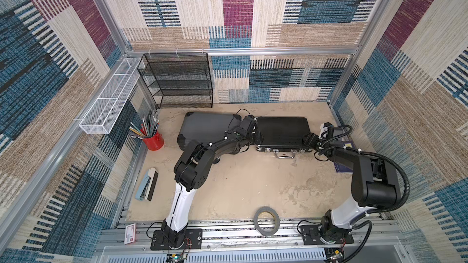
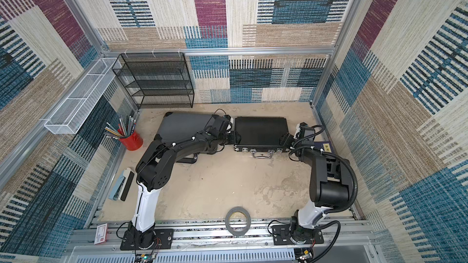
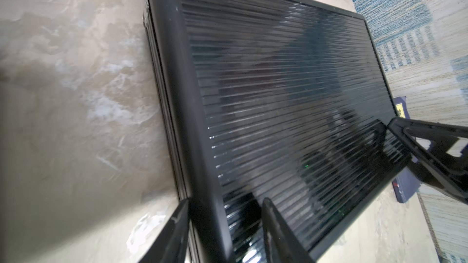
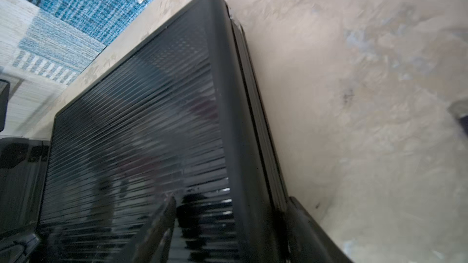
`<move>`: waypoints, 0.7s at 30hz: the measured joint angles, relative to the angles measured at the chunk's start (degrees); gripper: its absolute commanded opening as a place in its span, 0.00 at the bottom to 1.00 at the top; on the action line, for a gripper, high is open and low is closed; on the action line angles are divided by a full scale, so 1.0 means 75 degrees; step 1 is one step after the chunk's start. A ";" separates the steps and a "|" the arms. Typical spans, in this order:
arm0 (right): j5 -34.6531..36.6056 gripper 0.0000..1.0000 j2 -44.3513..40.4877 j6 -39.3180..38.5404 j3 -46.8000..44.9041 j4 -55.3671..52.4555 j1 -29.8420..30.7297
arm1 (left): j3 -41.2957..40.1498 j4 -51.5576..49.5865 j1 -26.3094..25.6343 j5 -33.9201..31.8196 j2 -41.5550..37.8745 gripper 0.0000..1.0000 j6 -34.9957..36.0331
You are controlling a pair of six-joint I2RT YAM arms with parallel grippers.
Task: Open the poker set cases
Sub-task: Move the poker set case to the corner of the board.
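Judging by how things lie, neither case is open yet. The slimmer black case [image 1: 282, 130] lies flat on the far part of the bench [image 1: 253, 188], right of centre. Its silver latches [image 1: 301, 151] and handle [image 1: 285, 155] face the near side. In both wrist views the seam between lid and base looks closed.

The larger grey case [image 1: 205, 127] lies just to its left, lid down and partly hidden under the left arm. Nothing is working on it.

The left gripper [image 1: 257, 137] sits at the black case's left end and the right gripper [image 1: 307, 139] at its right end. Each pair of fingers [image 3: 273, 223] stands apart astride the end edge, one over the ribbed lid and one down beside the end wall. Whether they press the case I cannot tell, and the latches are too small to show whether they are released.

Left to do, by my reckoning: raise this lid, then unlatch and open the grey case.
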 measured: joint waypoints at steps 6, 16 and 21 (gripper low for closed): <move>0.0286 0.61 0.0373 -0.0114 0.0399 0.0137 -0.0020 | 0.0443 -0.0079 -0.0198 -0.0399 0.0338 0.44 -0.0216; 0.0618 0.53 0.1944 -0.0562 0.2221 0.0376 -0.0527 | 0.2605 -0.0032 -0.0411 -0.0612 0.1859 0.43 -0.0388; 0.0618 0.53 0.2576 -0.0705 0.3031 0.0344 -0.0930 | 0.4957 -0.0554 -0.0490 -0.0565 0.3214 0.43 -0.0370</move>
